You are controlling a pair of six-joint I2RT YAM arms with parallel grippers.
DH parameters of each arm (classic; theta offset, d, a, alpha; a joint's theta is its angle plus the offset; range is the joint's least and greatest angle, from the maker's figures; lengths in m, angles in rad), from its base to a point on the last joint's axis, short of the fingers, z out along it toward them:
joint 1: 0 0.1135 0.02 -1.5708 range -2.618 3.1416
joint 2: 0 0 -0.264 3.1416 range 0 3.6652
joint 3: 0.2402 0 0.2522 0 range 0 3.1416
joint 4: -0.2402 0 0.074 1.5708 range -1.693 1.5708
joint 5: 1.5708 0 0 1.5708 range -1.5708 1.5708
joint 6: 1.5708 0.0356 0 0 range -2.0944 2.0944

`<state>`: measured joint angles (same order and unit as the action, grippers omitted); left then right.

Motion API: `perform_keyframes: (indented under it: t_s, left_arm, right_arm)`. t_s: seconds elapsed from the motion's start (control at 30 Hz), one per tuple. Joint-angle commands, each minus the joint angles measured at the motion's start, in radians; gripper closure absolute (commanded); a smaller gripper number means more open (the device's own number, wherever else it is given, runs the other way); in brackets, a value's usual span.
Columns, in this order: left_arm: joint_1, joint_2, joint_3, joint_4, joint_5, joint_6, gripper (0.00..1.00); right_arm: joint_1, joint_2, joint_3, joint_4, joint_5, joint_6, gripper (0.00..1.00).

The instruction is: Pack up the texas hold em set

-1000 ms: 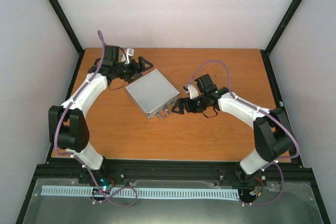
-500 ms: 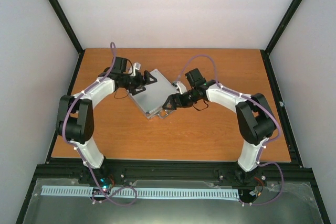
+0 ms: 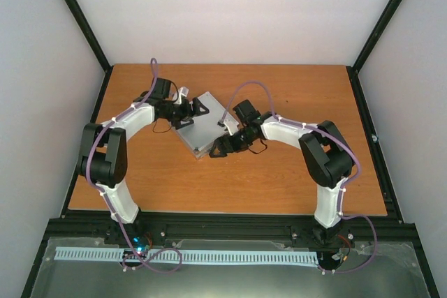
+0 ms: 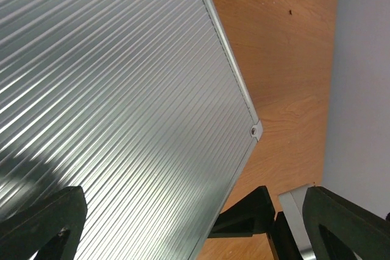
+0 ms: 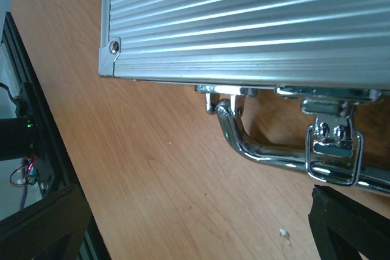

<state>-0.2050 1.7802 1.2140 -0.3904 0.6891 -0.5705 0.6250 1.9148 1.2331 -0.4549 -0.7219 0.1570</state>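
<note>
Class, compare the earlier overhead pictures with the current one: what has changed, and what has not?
Both arms swung inward to the silver case: the left gripper now reaches over its far-left side, and the right gripper sits by the handle. Both are open, gripping nothing. The case stayed closed, roughly in place.

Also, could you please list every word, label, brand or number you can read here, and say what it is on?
None can be read. The silver case has a plain ribbed lid, its handle and latch are bare metal, and the wooden table shows no print.
</note>
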Motion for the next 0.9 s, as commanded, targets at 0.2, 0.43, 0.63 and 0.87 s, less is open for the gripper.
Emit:
perform_keyframes:
  t_s: [0.2, 0.43, 0.63, 0.87]
  left_arm:
    - [0.001, 0.007, -0.015, -0.03, -0.003, 0.053, 0.0]
    - [0.001, 0.01, -0.018, -0.032, -0.007, 0.055, 0.0]
    - [0.001, 0.018, -0.018, -0.035, -0.007, 0.059, 0.0]
    - [0.001, 0.025, -0.021, -0.044, -0.009, 0.069, 0.0]
  right_arm:
    - [0.021, 0.037, 0.054, 0.021, 0.141, -0.017, 0.0]
    - [0.03, 0.086, 0.108, 0.011, 0.163, -0.038, 0.0]
    - [0.036, 0.112, 0.129, 0.003, 0.187, -0.05, 0.0]
    - [0.039, 0.124, 0.124, -0.051, 0.152, -0.073, 0.0]
